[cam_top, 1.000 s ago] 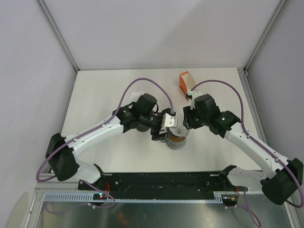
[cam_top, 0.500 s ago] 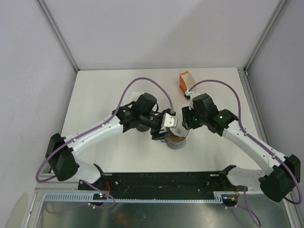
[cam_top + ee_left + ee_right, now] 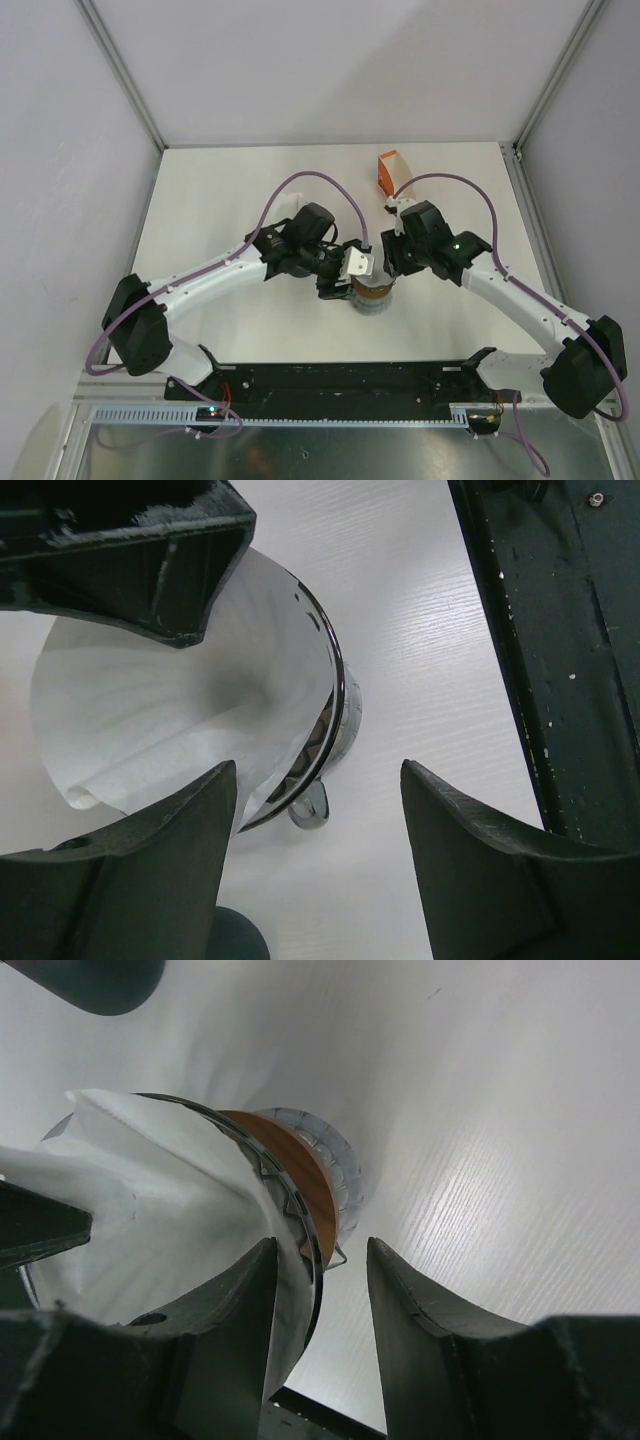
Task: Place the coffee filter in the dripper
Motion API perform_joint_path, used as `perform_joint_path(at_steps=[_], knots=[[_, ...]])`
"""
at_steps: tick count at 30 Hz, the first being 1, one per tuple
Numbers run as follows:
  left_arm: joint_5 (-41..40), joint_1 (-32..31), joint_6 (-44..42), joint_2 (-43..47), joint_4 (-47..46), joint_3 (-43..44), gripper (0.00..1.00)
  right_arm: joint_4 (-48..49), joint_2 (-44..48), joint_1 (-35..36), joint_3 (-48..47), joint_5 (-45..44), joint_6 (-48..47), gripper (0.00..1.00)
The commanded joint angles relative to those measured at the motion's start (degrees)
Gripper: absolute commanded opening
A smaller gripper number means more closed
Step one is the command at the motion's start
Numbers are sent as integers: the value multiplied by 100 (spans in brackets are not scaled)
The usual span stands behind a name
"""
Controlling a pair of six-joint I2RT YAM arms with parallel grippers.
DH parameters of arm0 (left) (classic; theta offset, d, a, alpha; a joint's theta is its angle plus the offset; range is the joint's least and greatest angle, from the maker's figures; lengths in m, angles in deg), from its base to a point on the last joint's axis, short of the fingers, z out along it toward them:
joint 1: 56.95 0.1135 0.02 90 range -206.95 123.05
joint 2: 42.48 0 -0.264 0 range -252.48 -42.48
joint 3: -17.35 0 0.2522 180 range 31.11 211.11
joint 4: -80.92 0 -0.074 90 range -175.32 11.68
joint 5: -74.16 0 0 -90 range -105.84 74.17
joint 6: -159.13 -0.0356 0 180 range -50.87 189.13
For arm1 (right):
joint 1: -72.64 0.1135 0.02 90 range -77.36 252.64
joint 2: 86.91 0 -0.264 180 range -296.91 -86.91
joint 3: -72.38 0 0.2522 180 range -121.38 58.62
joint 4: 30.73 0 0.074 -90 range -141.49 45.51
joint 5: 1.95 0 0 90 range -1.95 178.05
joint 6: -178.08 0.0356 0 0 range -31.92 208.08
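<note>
Two grippers converge in the top external view. The left gripper [image 3: 349,272] and the right gripper [image 3: 392,262] flank the dripper [image 3: 373,298], which stands on the white table [image 3: 220,190] just below both. Jaw spacing cannot be read from this view. An orange box [image 3: 388,172] lies well beyond the right gripper.

Left wrist view: the left gripper [image 3: 318,772] has its jaws spread wide. The white coffee filter [image 3: 150,715] sits opened inside the dripper [image 3: 345,705], ahead of the finger on the view's left, whose tip overlaps the filter's edge. The dripper's handle lies between the fingers. A black rail [image 3: 560,630] runs past the other finger.

Right wrist view: the right gripper [image 3: 320,1248] has its jaws parted. The rim of the dripper [image 3: 290,1205] and the edge of the coffee filter [image 3: 130,1190] pass between them, close to the finger on the view's left. A wooden collar [image 3: 288,1165] shows just ahead of the fingertips.
</note>
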Motion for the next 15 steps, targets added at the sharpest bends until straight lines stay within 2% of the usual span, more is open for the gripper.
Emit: perform_joint_path(at_steps=[1, 10, 15], knots=[[-47, -30, -142, -56, -12, 12, 71, 298, 17, -104, 188, -20, -86, 45], [-94, -32, -157, -66, -17, 60, 71, 389, 46, -140, 230, 2, -157, 45], [30, -36, 46, 24, -15, 245, 75, 421, 73, -143, 238, 58, -168, 45]])
